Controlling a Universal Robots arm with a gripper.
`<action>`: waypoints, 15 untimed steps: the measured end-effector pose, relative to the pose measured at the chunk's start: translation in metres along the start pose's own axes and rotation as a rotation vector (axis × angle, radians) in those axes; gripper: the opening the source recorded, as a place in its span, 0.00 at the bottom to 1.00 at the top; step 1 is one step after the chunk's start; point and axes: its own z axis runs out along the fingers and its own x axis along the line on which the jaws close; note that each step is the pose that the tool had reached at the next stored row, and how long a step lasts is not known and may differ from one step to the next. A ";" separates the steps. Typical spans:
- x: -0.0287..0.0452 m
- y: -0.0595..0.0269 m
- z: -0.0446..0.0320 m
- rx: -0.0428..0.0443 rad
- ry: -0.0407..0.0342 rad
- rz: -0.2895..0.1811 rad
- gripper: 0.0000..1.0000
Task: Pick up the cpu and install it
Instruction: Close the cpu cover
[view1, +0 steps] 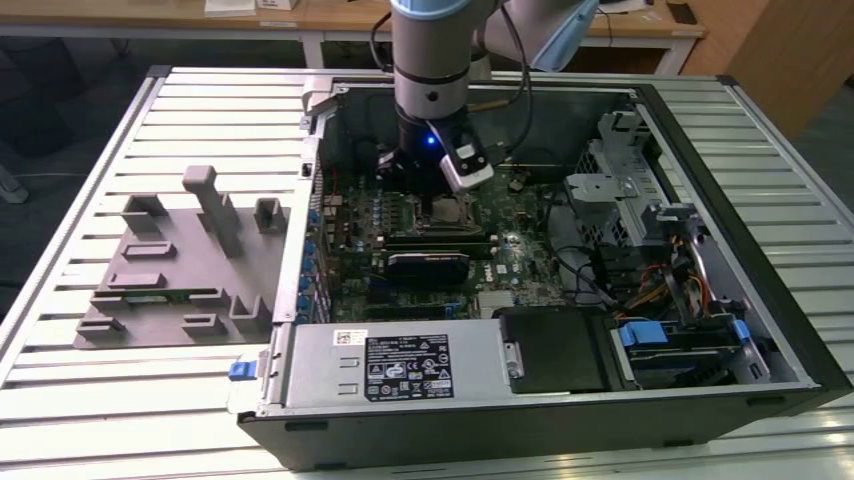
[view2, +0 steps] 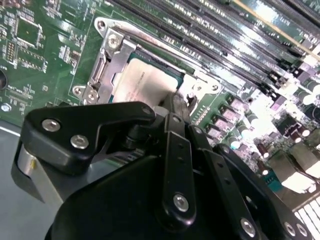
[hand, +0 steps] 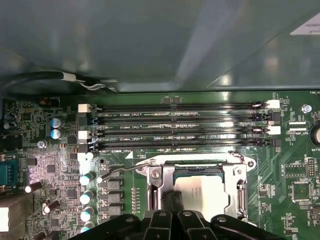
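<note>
- We see the hand (hand: 173, 197), clenched on nothing, tips at the cpu (hand: 206, 192), which lies flat inside the motherboard socket (hand: 237, 176).
- We judge the chip light, stiff, slick-topped and fragile underneath; its opposite edges offer the safest hold.

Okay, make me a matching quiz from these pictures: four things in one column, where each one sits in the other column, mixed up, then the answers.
Things:
1. cpu
2. memory slots
3. gray holder block
4. pincer

Places:
A. outside the case, on the slatted table
B. inside the metal socket frame
C. down in the case, close over the cpu
D. long dark rows alongside the socket frame

Pairs: 1-B, 2-D, 3-A, 4-C
</note>
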 end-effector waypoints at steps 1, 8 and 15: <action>0.0000 0.0000 -0.0006 0.0000 0.0000 0.000 0.11; -0.0003 0.0004 -0.0112 -0.0001 -0.0001 0.000 0.11; -0.0008 0.0009 -0.0255 -0.0001 0.0000 0.000 0.11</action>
